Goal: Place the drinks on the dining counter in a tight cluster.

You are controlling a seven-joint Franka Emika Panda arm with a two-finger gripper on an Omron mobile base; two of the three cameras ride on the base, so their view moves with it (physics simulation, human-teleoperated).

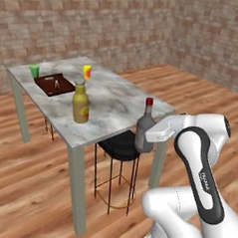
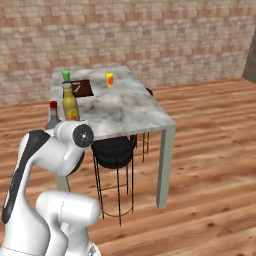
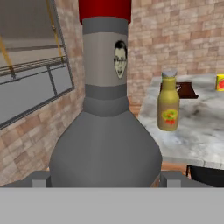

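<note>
You see the gripper [image 3: 105,181] with its jaws spread wide around the belly of the red-capped grey bottle [image 3: 105,131], at the marble dining counter's [image 1: 117,103] near edge, with the yellow bottle [image 3: 168,107] at its two o'clock.

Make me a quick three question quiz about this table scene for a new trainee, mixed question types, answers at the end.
1. True or false: the yellow bottle stands upright on the marble table.
2. Which cup is nearer the brown tray corner at the far end: A) green cup, B) yellow cup?
3. Fill in: the grey bottle right in front of the gripper has a ___ cap.

Key: 1 true. 2 A. 3 red.
</note>
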